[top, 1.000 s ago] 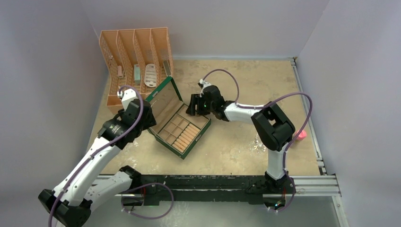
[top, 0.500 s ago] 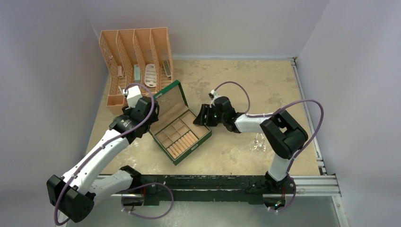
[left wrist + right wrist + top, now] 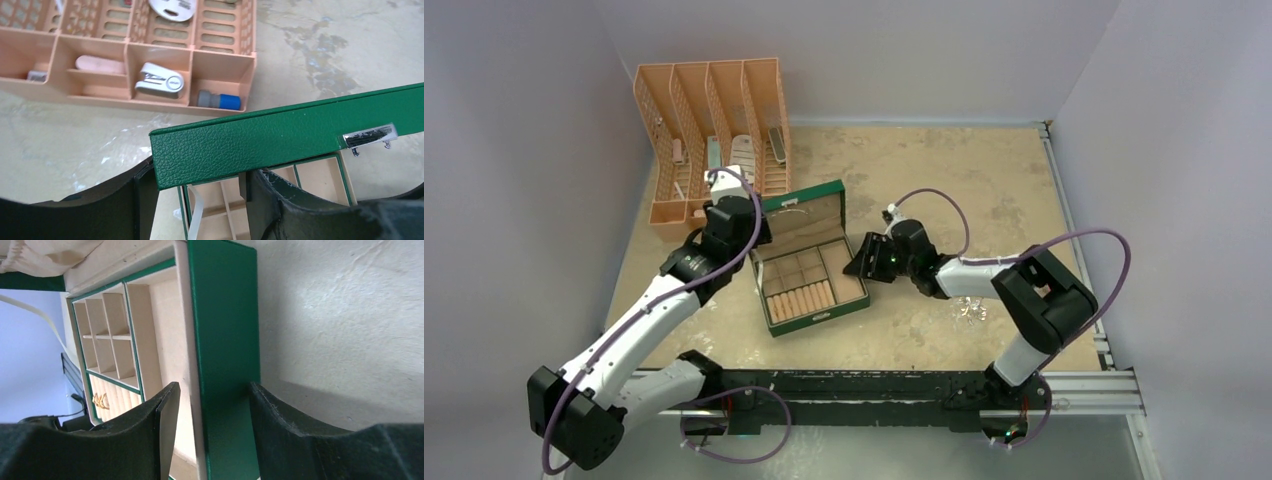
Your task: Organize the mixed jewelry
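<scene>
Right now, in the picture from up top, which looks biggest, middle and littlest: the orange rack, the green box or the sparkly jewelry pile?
1. orange rack, largest
2. green box, a bit smaller
3. sparkly jewelry pile, tiny
The rack stands farther back, so nearness isn't fooling us.

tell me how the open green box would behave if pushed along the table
Probably stiff: the green box has straight rigid-looking walls, so it should slide whole. Its raised lid may swing or tip it backward. The grained covering likely gives the right tool decent grip on the wall.
</scene>
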`<state>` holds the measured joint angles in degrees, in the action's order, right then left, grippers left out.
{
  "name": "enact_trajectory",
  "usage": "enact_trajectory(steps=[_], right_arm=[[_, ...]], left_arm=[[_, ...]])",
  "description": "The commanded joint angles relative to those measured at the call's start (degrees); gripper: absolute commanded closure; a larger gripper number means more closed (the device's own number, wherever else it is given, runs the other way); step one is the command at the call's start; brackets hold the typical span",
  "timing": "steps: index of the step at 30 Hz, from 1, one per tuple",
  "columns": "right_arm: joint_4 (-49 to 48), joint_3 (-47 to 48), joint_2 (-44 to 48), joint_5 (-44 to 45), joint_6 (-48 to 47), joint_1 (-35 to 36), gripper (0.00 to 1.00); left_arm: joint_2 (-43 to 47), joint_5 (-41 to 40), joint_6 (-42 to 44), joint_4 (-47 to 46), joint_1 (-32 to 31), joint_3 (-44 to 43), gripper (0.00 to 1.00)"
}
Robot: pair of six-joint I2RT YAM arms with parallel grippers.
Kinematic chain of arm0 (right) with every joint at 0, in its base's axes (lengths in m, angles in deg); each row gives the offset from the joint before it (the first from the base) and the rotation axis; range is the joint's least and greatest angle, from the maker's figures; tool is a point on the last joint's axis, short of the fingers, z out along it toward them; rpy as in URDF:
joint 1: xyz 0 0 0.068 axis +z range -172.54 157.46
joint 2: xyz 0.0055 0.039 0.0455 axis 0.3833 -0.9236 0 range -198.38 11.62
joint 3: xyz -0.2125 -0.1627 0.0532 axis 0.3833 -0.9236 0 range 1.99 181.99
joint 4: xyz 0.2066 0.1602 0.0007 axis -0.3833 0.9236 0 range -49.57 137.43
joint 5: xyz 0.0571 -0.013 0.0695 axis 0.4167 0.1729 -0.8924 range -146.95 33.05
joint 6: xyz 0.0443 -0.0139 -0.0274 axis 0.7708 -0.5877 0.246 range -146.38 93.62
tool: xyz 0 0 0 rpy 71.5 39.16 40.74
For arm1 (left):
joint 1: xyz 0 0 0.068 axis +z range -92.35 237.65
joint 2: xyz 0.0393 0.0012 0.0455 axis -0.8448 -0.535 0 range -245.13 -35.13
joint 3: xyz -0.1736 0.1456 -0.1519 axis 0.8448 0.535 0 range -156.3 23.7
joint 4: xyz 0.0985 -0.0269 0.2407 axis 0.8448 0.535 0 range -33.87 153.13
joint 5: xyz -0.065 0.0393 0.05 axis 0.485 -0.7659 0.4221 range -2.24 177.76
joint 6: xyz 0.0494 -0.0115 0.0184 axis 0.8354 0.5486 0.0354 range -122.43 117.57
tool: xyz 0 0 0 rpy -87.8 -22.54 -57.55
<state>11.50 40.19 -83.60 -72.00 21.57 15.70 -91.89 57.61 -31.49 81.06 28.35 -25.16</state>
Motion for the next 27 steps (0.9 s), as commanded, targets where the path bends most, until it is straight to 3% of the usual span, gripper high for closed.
enact_trajectory(steps=[1, 6, 10, 19, 23, 27], right_arm=[[3.6, 1.8, 5.0, 6.1, 2.0, 0.5, 0.45], [13.6, 5.7, 8.8, 17.2, 2.6, 0.1, 0.43], [20.4, 7.6, 13.0, 24.6, 4.0, -0.4, 0.40], [36.6, 10.0, 21.8, 39.1, 10.3, -1.8, 0.37], [44.1, 9.6, 21.5, 41.8, 11.6, -9.2, 0.41], [49.0, 8.8, 20.8, 43.8, 11.7, -18.7, 0.53]], left_arm=[[-2.4, 9.2, 4.7, -12.6, -0.1, -1.1, 0.44], [-6.1, 9.1, 6.7, -11.0, 0.2, -4.7, 0.43], [-6.1, 6.0, 5.3, -8.1, 1.3, -6.2, 0.39], [-5.8, 7.3, 4.9, -0.5, 3.9, -9.3, 0.36], [-5.0, 8.9, 4.3, 2.5, 3.9, -9.5, 0.35], [-2.1, 12.6, 3.6, 5.7, 4.0, -9.7, 0.35]])
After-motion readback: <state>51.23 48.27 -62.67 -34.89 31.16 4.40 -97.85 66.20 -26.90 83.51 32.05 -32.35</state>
